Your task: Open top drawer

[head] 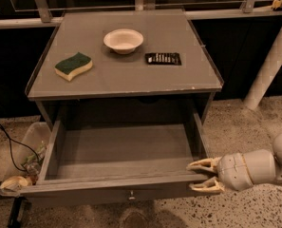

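The top drawer (117, 183) is a wide grey drawer pulled far out from under the grey cabinet top (124, 75). Its deep box is empty inside. A small round metal knob (131, 194) sits at the centre of its front. My gripper (201, 175) is at the drawer's right front corner, coming in from the right on a white arm. Its two pale fingers (204, 164) are spread apart, one above and one below the front edge's right end. They hold nothing.
On the cabinet top stand a white bowl (123, 40), a green and yellow sponge (73, 65) and a dark flat packet (163, 58). A bin with wires (29, 156) is left of the drawer. A white pole (268, 63) leans at the right. The floor is speckled.
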`<control>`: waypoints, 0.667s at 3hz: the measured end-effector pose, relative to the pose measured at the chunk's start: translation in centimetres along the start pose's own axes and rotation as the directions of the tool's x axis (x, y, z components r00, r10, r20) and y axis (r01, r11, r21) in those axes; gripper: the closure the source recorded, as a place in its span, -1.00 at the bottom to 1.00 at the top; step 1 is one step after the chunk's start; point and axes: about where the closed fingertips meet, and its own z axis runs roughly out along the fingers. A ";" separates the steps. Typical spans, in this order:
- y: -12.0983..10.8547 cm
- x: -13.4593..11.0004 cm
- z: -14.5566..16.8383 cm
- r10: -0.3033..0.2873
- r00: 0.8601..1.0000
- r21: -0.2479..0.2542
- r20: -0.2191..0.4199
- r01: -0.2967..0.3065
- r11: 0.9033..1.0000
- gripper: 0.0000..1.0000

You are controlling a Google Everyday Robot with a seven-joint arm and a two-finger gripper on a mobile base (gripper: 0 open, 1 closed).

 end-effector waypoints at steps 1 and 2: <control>0.0 0.0 0.0 0.000 1.000 0.000 0.000 0.000 1.000 -0.30; 0.0 0.0 0.0 0.000 1.000 0.000 0.000 0.000 1.000 -0.76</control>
